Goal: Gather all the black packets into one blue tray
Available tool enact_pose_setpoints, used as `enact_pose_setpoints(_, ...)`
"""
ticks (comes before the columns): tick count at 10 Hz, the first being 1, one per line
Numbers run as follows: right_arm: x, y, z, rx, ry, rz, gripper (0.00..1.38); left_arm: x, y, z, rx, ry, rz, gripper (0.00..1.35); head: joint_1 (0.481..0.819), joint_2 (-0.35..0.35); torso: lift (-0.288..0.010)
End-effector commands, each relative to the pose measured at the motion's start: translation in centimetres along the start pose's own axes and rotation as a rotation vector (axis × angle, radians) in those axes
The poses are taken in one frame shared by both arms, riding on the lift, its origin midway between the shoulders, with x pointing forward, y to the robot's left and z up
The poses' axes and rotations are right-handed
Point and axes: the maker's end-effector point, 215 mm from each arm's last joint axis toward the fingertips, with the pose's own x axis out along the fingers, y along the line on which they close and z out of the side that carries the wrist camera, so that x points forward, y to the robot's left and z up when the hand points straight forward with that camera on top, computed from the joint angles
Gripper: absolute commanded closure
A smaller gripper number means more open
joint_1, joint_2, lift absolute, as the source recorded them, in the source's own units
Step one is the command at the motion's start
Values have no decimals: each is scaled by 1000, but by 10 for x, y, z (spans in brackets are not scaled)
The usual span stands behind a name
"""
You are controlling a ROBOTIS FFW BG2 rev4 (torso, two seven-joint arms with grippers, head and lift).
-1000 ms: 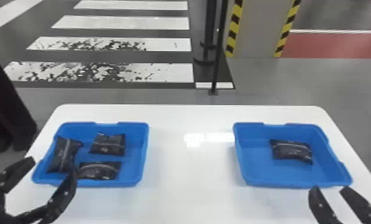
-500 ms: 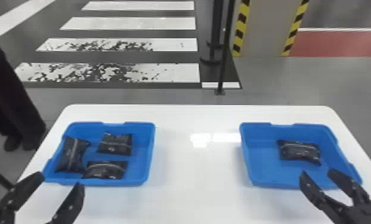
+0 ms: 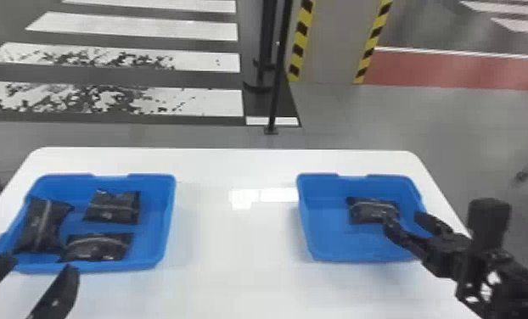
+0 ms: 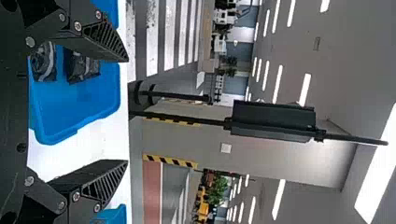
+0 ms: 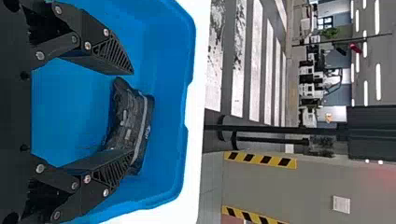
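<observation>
With its fingers spread, the right hand [image 3: 404, 219] should centre over the black packet [image 3: 371, 211] in the right tray [image 3: 356, 253], straddling it squarely before squeezing gently.

Head view: we record the left gripper [image 3: 41, 263] as black, its fingers [image 3: 59, 292] long and tapered. The right gripper [image 3: 403, 219] is likewise black; on that arm [image 3: 445, 256] we note a black block [image 3: 488, 222] with rounded edges. Wrist views: on each we find slanted ribs [image 5: 112, 53] near the tips, silvery round screws [image 5: 87, 45] at the finger links, small dark holes [image 5: 24, 148] in the black base [image 5: 14, 116].
</observation>
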Motion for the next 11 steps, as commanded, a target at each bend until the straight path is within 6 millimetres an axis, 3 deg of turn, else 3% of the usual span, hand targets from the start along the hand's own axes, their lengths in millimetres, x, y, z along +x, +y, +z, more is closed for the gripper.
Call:
enact_pose_setpoints(1, 26, -10, -6, 31, 48, 8, 464, 5, -4, -2, -16, -2, -11, 286, 695, -145, -110)
enact_pose_setpoints(3, 53, -14, -13, 49, 100, 21, 469, 10, -11, -6, -43, -7, -29, 286, 695, -156, -110)
enact_pose_setpoints(7, 70, -37, -39, 94, 202, 0, 492, 19, -22, -13, -81, -8, -57, 286, 695, -193, -110)
enact_pose_setpoints(11, 88, -33, -56, 107, 292, 17, 453, 29, -31, -17, -112, -19, -82, 308, 695, -207, -110)
